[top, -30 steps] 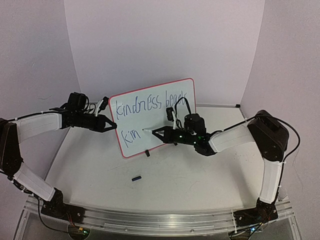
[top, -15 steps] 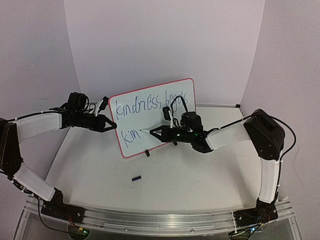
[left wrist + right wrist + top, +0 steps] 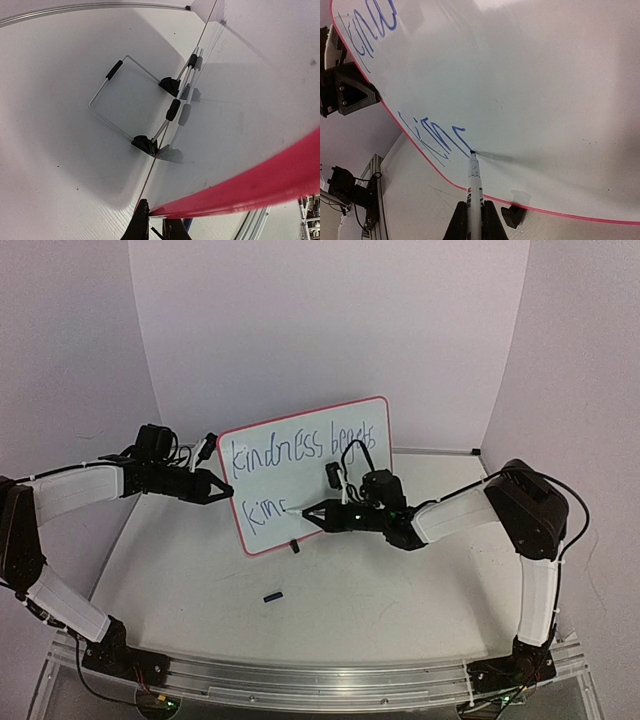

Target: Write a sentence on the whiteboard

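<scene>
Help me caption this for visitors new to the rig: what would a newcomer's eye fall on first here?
First, the red-rimmed whiteboard standing mid-table, with blue handwriting across its top line and a short second line started at its lower left. Next, the right gripper pressing the tip of a marker pen to that unfinished line, while the left gripper pinches the board's left edge.

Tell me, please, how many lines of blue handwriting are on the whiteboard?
2 on the red-rimmed whiteboard: upper line along its top; lower line bottom-left, at the white marker pen.
</scene>
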### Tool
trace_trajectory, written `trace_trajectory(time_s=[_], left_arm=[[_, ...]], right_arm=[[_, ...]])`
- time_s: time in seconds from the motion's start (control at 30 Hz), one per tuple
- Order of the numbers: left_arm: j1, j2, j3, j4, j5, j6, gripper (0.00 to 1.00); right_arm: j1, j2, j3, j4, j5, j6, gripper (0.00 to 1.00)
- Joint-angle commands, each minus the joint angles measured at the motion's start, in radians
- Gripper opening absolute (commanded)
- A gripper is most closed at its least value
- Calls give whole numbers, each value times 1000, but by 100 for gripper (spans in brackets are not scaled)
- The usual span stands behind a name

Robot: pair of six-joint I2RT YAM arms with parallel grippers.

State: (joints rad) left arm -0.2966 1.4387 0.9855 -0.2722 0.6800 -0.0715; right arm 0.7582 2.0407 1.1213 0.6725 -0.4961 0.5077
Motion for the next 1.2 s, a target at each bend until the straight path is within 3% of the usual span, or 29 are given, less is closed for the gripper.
trace_trajectory(time_s=[0.0, 0.5, 1.17], left_arm=[[-9, -9, 28, -44, -41, 59, 0], [-9, -15, 27, -44, -40, 59, 0], [-11, -17, 28, -44, -40, 59, 0]], right_arm=[[-5, -18, -7, -1, 79, -20, 0], [-5, -111, 38, 4, 116, -34, 0], [-5, -28, -16, 17, 85, 4, 0]])
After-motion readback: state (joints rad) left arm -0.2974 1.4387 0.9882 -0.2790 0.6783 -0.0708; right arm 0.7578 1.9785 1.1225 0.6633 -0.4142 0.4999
